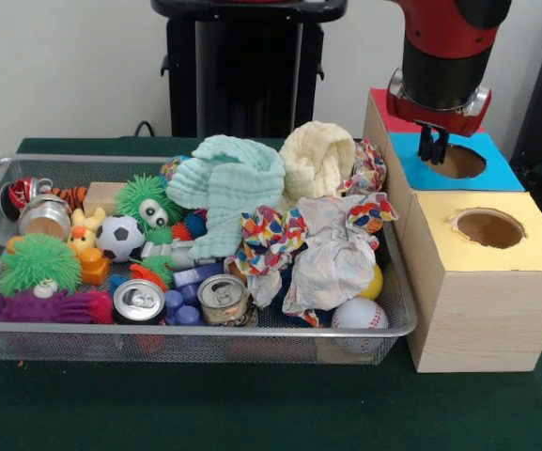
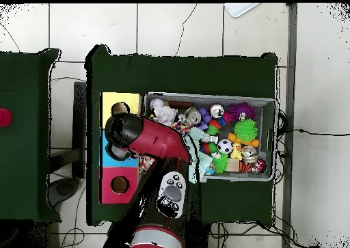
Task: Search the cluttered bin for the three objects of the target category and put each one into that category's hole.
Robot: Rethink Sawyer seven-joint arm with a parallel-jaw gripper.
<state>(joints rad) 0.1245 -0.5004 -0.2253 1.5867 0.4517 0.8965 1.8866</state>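
Two opened cans [image 1: 139, 301] sit at the near rim of the wire bin [image 1: 383, 331], tops up, with blue plastic pieces [image 1: 180, 307] between them and a purple spiky toy [image 1: 36, 306] at the near left corner; baseball [image 1: 359, 315] sits in the near right corner, touching the mesh. Just behind: green spiky ball [image 1: 38, 260], orange block [image 1: 93, 266], small soccer ball [image 1: 119, 237], and a crumpled white patterned cloth [image 1: 332, 249] with a bright multicolour cloth [image 1: 269, 241] beside it. Further back a mint knitted cloth [image 1: 226, 183] is draped over the pile, cream cloth [image 1: 317, 160] behind it on the right, green fuzzy toy with eyes [image 1: 147, 200] and a third can on its side [image 1: 45, 218] toward the left. Right of the bin, touching it, wooden box row: yellow-topped box [image 1: 482, 282] nearest with its round hole open, blue-topped box [image 1: 468, 164] behind it, red top furthest. Gripper [image 1: 433, 146] hangs directly over the blue box's hole [image 1: 458, 162], fingers narrow and close together, tips at the hole's near-left rim; can't tell if anything is pinched between them. Overhead view shows the arm [image 2: 147, 137] covering the blue section, yellow [image 2: 120, 103] and red [image 2: 119, 185] sections exposed either side
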